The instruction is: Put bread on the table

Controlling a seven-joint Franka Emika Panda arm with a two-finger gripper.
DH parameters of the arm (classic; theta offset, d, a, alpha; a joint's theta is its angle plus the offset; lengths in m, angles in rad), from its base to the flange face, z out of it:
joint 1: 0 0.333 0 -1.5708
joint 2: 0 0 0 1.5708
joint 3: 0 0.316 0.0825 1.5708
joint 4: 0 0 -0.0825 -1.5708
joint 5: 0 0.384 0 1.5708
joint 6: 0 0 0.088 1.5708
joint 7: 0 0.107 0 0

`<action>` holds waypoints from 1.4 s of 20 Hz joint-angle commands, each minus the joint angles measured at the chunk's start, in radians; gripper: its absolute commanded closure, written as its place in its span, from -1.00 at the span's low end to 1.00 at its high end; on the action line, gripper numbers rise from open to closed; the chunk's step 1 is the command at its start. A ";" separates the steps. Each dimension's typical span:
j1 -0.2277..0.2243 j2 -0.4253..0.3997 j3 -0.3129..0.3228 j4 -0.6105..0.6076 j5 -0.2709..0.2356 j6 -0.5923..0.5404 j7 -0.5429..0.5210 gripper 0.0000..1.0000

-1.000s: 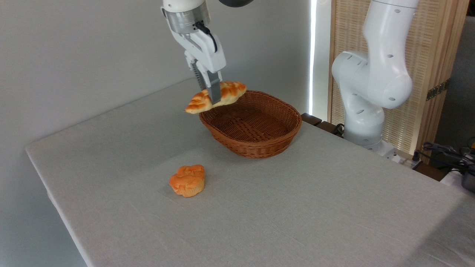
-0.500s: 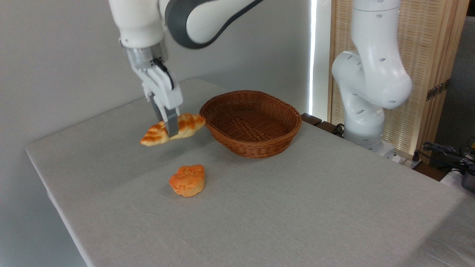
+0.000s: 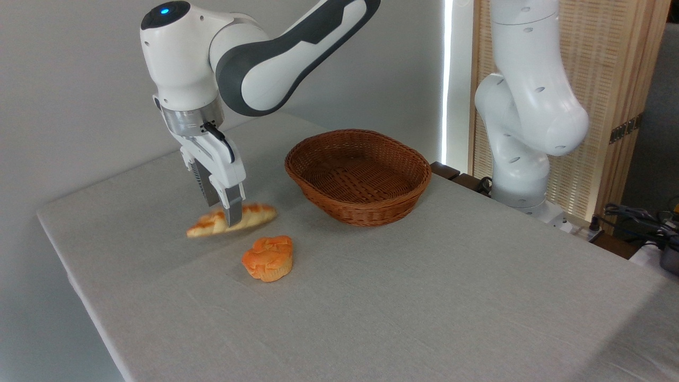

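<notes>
Your pincer (image 3: 229, 218) is opening around the middle of the bread (image 3: 232, 220); the near finger (image 3: 233, 209) covers the loaf's centre and both pointed ends stick out to either side. The loaf is tilted, left end lower, and slightly blurred. It sits low over the worktop (image 3: 403, 297), toward the left rear edge. You cannot tell from this view whether its lower end touches the cloth or hangs just above it.

The basket (image 3: 358, 175) stands to the right of the loaf, nearer the worktop's rear edge, with nothing in it. Loaf and basket are apart, with bare cloth between them.

The muffin (image 3: 268, 258) sits on the cloth just in front of the loaf's right end, near it but not touching.

The arm (image 3: 276, 58) reaches in from the upper right, wrist pointing down, a blue light showing on top of its joint. Its white base column (image 3: 522, 106) stands beyond the worktop's right rear edge.
</notes>
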 commanded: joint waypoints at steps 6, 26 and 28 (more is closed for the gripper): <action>0.013 -0.046 -0.001 0.016 0.008 -0.014 -0.013 -1.00; 0.288 -0.171 -0.023 0.247 0.252 -0.426 0.146 -1.00; 0.288 -0.169 -0.014 0.250 0.251 -0.427 0.145 -1.00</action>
